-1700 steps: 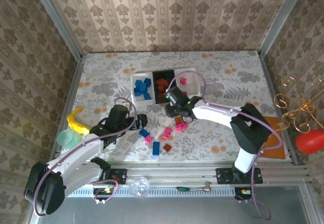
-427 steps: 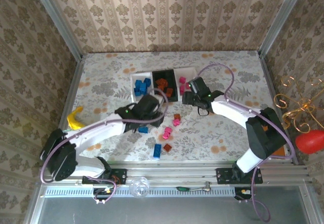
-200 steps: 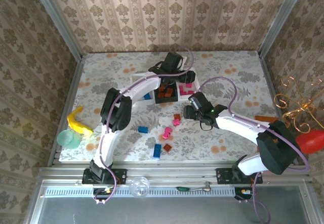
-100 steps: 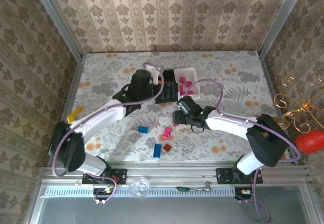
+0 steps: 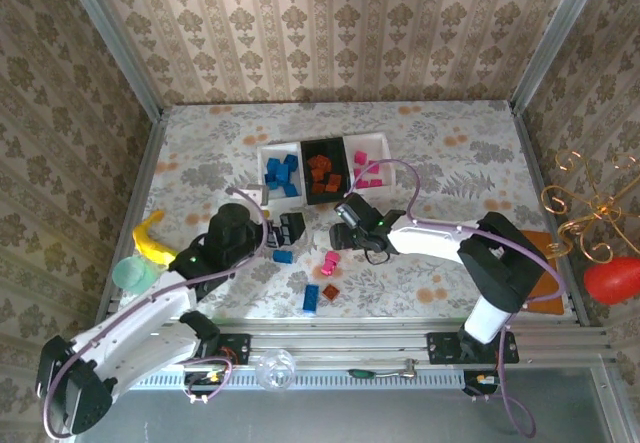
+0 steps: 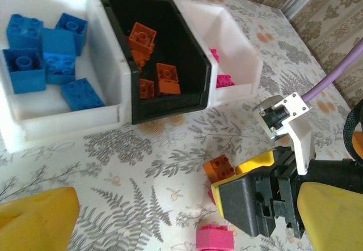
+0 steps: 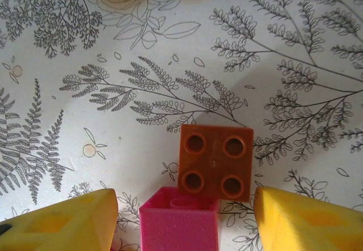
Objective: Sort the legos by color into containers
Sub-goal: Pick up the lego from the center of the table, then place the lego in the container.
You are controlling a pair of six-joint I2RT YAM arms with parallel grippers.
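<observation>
Three joined trays stand at the back: a white one (image 5: 272, 153) with blue bricks (image 6: 34, 58), a black one (image 6: 187, 86) with orange bricks (image 6: 148, 41), and a white one (image 6: 238, 52) with pink bricks (image 5: 368, 173). My right gripper (image 5: 347, 236) is open and low over the table. A pink brick (image 7: 180, 220) stands between its yellow fingers (image 7: 62, 220), with an orange-brown brick (image 7: 216, 161) just beyond it. My left gripper (image 5: 291, 228) is open and holds nothing; its fingers (image 6: 34, 214) sit at the bottom corners of the left wrist view. Loose on the table lie a blue brick (image 5: 283, 257), a pink one (image 5: 331, 260), another blue (image 5: 310, 296) and an orange-brown one (image 5: 331, 291).
A yellow banana toy (image 5: 152, 240) and a pale green cup (image 5: 130, 275) sit at the table's left edge. An orange flat piece (image 5: 545, 263) lies at the right edge behind the right arm. The two grippers are close together in the middle of the flowered cloth.
The left arm has drawn back from the trays toward the near left. The right gripper has shifted slightly left and nearer, over the orange-brown and pink bricks.
</observation>
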